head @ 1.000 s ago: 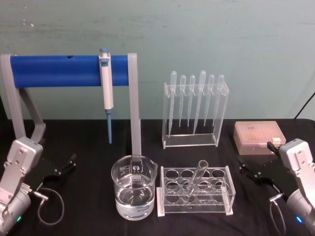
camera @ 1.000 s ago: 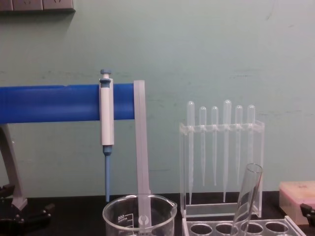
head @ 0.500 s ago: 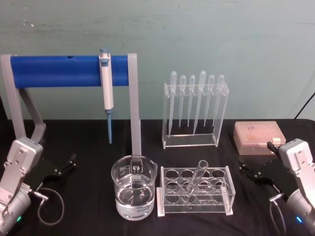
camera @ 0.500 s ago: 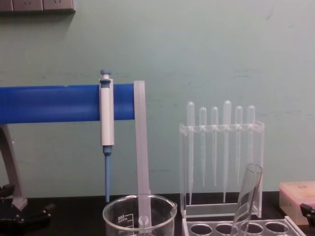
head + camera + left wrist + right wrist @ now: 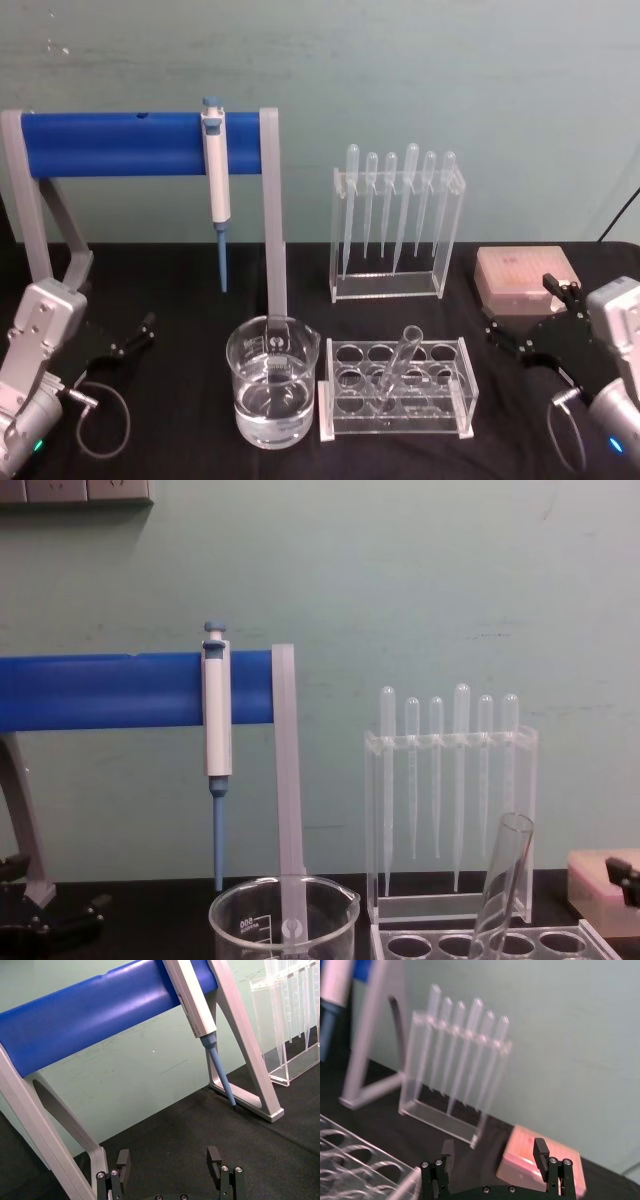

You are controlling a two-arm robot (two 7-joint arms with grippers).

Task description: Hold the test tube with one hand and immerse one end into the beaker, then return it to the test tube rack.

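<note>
The test tube (image 5: 400,364) is clear glass and leans tilted in a hole of a clear rack (image 5: 445,352), its open rim up; the chest view shows its upper part (image 5: 505,875). Left of the rack stands the beaker (image 5: 272,395), about half full of clear liquid, with its rim low in the chest view (image 5: 283,905). My right gripper (image 5: 522,310) hangs open to the right of the rack, in front of a pink box, holding nothing (image 5: 494,1149). My left gripper (image 5: 135,335) is parked open at the far left, low over the black table (image 5: 169,1157).
A blue bar stand (image 5: 120,143) carries a white-and-blue pipettor (image 5: 215,180) behind the beaker. A tall clear holder of plastic pipettes (image 5: 395,220) stands behind the rack. The pink box (image 5: 525,278) sits at the back right. A grey cable (image 5: 105,410) loops beside the left arm.
My right gripper has risen and swung a little toward the pink box. The left arm, the test tube and the beaker have not moved.
</note>
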